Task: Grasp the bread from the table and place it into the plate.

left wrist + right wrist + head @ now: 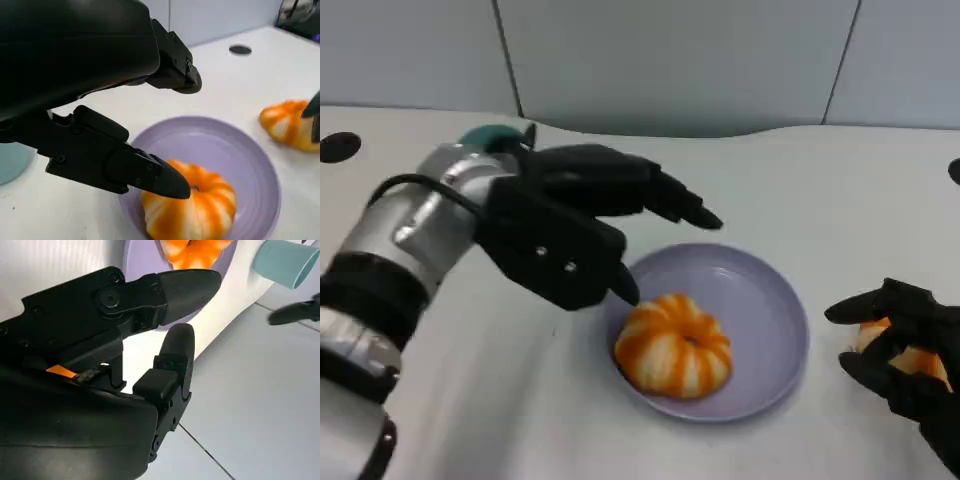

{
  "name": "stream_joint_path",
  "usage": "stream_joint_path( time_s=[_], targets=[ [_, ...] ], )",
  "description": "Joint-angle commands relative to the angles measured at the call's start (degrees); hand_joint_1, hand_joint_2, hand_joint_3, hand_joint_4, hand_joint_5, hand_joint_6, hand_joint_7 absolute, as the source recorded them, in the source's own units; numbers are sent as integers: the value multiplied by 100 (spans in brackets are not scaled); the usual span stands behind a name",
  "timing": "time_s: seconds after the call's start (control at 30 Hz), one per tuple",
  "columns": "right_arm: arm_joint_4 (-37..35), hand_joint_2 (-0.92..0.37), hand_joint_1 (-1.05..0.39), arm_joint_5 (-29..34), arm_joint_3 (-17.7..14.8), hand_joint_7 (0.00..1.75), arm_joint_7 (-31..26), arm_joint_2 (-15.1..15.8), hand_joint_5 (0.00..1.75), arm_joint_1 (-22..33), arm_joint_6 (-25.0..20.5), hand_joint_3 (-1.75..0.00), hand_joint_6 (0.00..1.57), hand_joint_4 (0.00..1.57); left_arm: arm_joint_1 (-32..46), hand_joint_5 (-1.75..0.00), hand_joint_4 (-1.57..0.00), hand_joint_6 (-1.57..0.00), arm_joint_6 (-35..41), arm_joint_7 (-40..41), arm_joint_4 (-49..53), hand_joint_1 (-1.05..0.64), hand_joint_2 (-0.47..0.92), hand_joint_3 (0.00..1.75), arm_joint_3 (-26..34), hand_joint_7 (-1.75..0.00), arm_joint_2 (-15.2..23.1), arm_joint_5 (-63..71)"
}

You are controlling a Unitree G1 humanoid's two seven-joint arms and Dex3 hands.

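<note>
one bread bun [674,346] sits in the purple plate [770,300]. left robot hand [585,225] wide at 10 o'clock; right robot hand [910,360] is empty over another bun [912,358].

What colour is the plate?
Light purple. The plate shows best in the left wrist view.

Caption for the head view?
Left hand open above plate holding one bread; right hand empty over second bread beside it.
</note>
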State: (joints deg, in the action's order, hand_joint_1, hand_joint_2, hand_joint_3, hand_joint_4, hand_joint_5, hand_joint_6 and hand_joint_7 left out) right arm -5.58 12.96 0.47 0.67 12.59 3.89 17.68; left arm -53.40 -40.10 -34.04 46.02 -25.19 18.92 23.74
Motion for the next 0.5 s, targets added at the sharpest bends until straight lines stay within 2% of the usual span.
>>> stream_joint_path(
  time_s=[0.03, 0.13, 0.4, 0.43, 0.47, 0.5],
  targets=[
    [49, -92, -25, -53, -61, 76, 4, 52, 121, 26, -37, -23, 70, 70, 376, -39, -6, -36, 66, -366, -162, -62, 92, 2, 425, -2, 341, -680],
    [34, -92, -25, -35, -63, 76, -2, 68, 121, 22, -21, -23, 70, 70, 503, -49, -1, -37, 152, -542, -256, -60, 92, 1, 562, -1, 395, -948],
    [34, -92, -25, -35, -63, 75, -2, 68, 121, 22, -21, -23, 70, 70, 545, -51, 0, -37, 224, -630, -352, -60, 92, 1, 609, -1, 395, -982],
    [45, -92, -25, -43, -69, 75, 14, 78, 121, 24, -44, -23, 70, 70, 916, -51, 0, -37, 297, -591, -441, -60, 92, 1, 884, -1, 481, -1331],
    [53, -92, -25, -49, -74, 75, 27, 86, 121, 26, -62, -23, 70, 69, 1201, -75, -1, -40, 363, -570, -523, -59, 92, 2, 1096, -2, 546, -1598],
    [59, -92, -25, -53, -77, 75, 35, 91, 120, 28, -74, -23, 70, 69, 1403, -85, 0, -41, 423, -565, -602, -59, 92, 2, 1246, -2, 589, -1783]
  ],
)
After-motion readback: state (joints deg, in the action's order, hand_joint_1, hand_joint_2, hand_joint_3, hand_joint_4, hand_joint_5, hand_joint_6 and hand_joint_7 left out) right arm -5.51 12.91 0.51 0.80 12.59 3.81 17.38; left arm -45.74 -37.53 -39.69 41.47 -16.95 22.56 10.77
